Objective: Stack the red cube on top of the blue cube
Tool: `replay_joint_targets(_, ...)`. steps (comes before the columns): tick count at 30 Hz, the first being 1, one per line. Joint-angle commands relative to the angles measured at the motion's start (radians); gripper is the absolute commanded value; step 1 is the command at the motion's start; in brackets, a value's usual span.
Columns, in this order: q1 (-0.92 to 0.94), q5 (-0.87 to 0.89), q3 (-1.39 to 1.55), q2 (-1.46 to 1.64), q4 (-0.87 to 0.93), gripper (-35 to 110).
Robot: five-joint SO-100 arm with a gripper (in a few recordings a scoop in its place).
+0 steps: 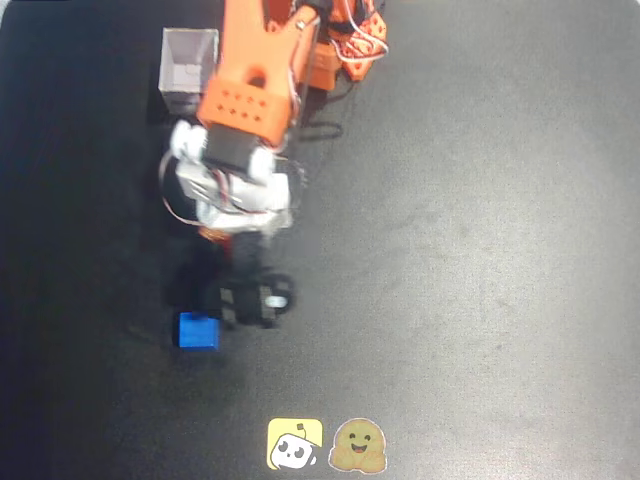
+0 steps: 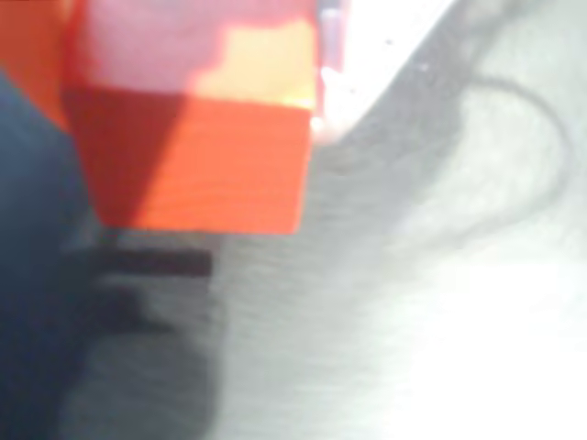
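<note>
Here, in the overhead view, the orange arm [image 1: 262,70] reaches down from the top of the frame toward the lower left of centre, over a black desk [image 1: 480,250]. Its white wrist section [image 1: 232,190] sits below the orange housing, and the dark hand [image 1: 235,300] lies just under that, low and left of centre. The blue cube [image 1: 199,331] rests on the desk at the lower left edge of the hand, touching or nearly touching its dark body; which of the 2 cannot be told from above.

In the wrist view the red cube [image 2: 206,137] fills the upper left of the frame, very close to the lens, its lower face in bright orange-red and its upper face washed out by glare. It sits raised above the grey, overexposed desk surface [image 2: 440,348], and it appears gripped in the hand, though the fingers themselves are too blurred to make out. A thin dark loop, perhaps a cable [image 2: 541,156], curves across the upper right of that view.

A clear box [image 1: 189,68] stands at the upper left of the overhead view, beside the arm. 2 stickers [image 1: 326,445], 1 yellow and 1 tan, lie at the bottom centre.
</note>
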Motion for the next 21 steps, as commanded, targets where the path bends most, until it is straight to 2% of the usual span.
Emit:
replay_joint_targets(1, 0.035, 0.058, -0.072, 0.057, -0.003, 0)
replay_joint_targets(12, 0.161, 0.092, -0.137, -0.011, 0.006, 0)
replay_joint_targets(21, 0.15, 0.103, -0.235, -0.058, 0.058, 0)
